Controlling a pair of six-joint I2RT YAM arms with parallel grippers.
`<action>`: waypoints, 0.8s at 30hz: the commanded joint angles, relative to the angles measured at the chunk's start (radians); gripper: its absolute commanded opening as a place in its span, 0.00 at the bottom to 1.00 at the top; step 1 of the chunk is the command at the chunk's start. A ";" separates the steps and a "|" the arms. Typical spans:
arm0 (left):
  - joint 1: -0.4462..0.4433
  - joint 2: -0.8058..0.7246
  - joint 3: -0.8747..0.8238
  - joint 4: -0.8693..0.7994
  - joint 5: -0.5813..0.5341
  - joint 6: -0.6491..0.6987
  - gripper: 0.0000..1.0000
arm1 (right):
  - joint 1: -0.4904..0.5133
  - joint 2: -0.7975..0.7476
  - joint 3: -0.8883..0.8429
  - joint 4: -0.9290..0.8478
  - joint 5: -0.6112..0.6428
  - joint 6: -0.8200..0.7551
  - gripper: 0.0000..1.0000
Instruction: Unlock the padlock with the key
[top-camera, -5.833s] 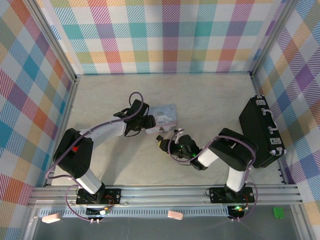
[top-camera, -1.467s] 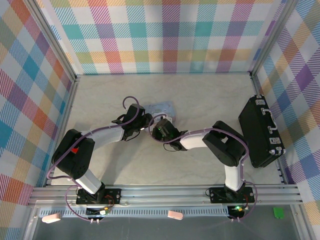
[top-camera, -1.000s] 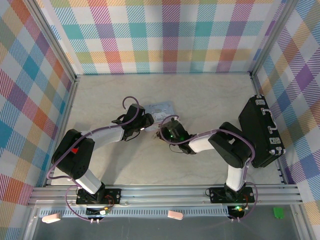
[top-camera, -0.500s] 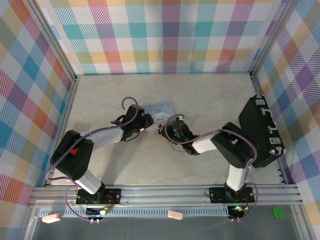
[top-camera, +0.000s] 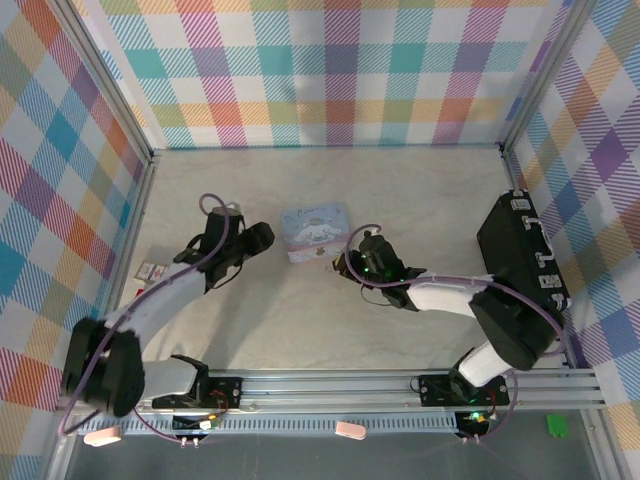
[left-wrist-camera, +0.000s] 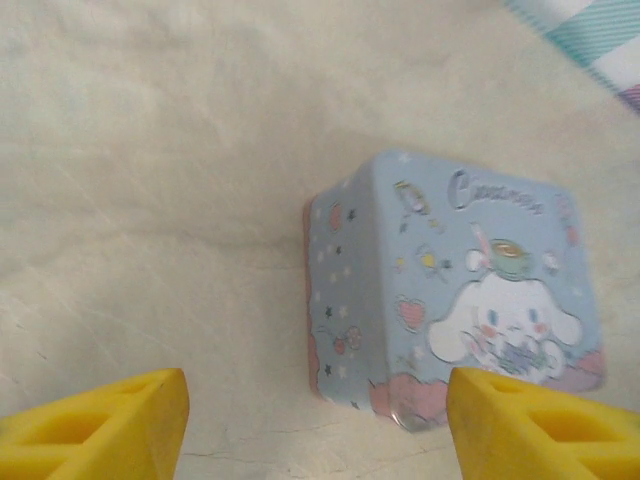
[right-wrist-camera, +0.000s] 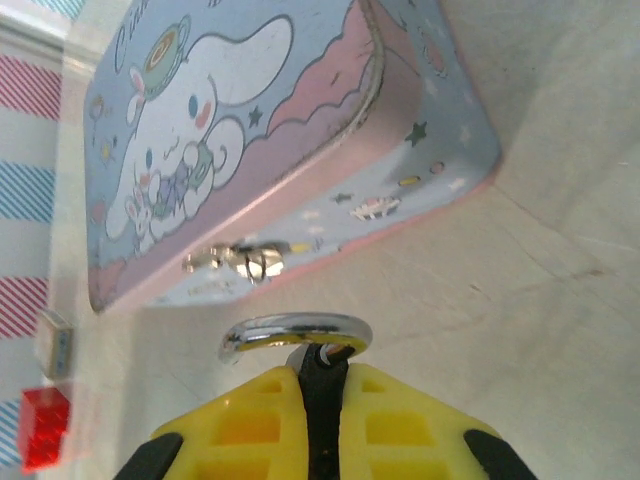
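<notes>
Dark padlock (right-wrist-camera: 322, 365) pinched inside right end effector (right-wrist-camera: 320, 378), near tin (right-wrist-camera: 300, 150).

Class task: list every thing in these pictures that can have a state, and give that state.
Puppy tin: lid shut.
Padlock: off the tin, gripped by its body.
Right tool: shut on the padlock.
Left tool: open, empty.
Black case: shut.

Pastel plaid walls (top-camera: 340, 70) stand at top and both sides; pale marbled table top (top-camera: 400, 190) in centre; aluminium rail (top-camera: 330, 385) along bottom.
</notes>
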 joint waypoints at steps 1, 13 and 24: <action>0.013 -0.118 -0.100 -0.067 -0.033 0.103 0.71 | -0.021 -0.067 0.020 -0.246 -0.077 -0.147 0.00; 0.021 -0.447 -0.316 -0.080 -0.231 0.127 0.77 | -0.022 -0.069 0.038 -0.532 -0.216 -0.274 0.00; 0.021 -0.420 -0.283 -0.113 -0.305 0.136 0.79 | -0.022 -0.010 0.090 -0.586 -0.185 -0.343 0.31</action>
